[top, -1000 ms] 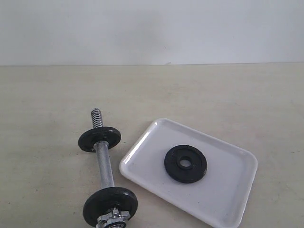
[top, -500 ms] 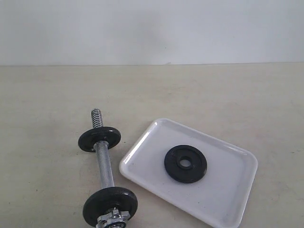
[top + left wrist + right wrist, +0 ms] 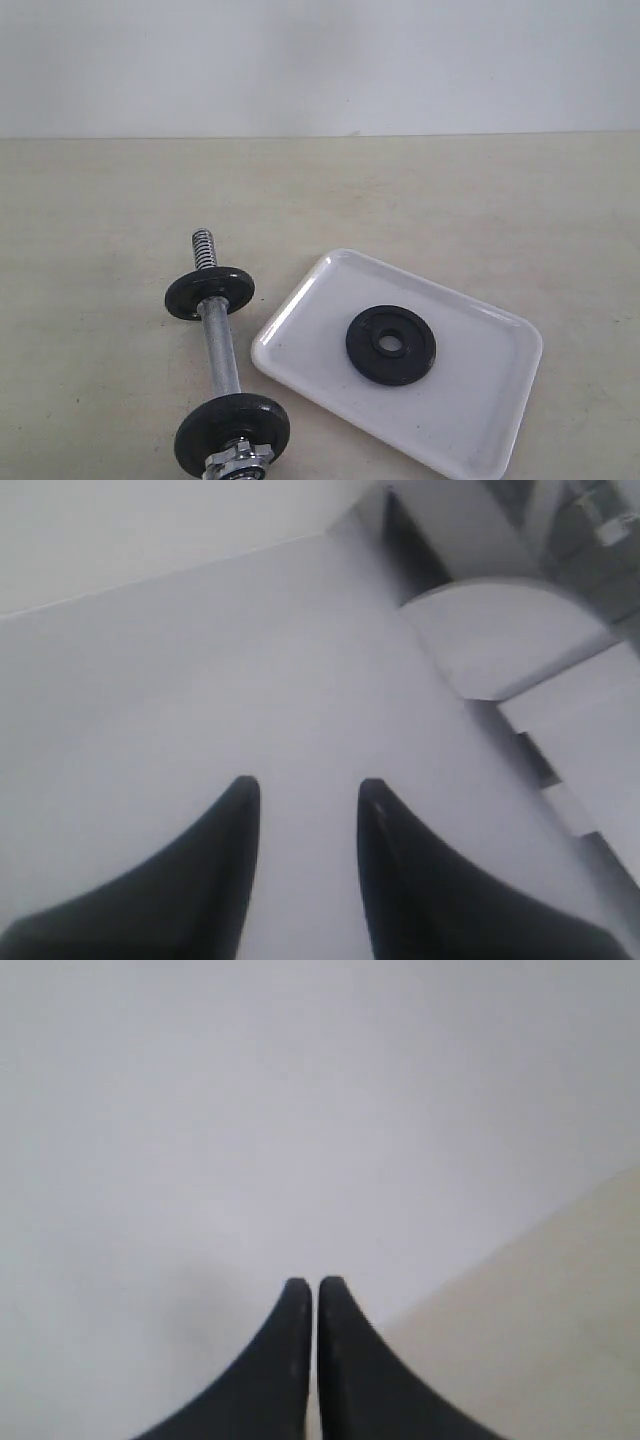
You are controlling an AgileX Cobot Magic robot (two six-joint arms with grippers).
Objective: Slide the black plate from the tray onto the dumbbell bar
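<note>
The left gripper (image 3: 305, 783) has its two dark fingers spread, with only a pale surface showing in the gap. Its wrist view alone takes in some grey, curved structure off to one side, too blurred to name. The right gripper (image 3: 313, 1283) has its fingertips pressed together and pinches nothing. It points at a pale wall, with a strip of beige table (image 3: 560, 1310) at the edge.

Only the exterior view shows the task's things, and neither arm reaches into it. The black plate (image 3: 391, 345) lies flat near the middle of the white tray (image 3: 480, 420). Just to the tray's left, apart from it, the dumbbell bar (image 3: 220, 350) lies on the table with two black discs threaded on it and a star-shaped collar nut (image 3: 238, 462) at the near end.
</note>
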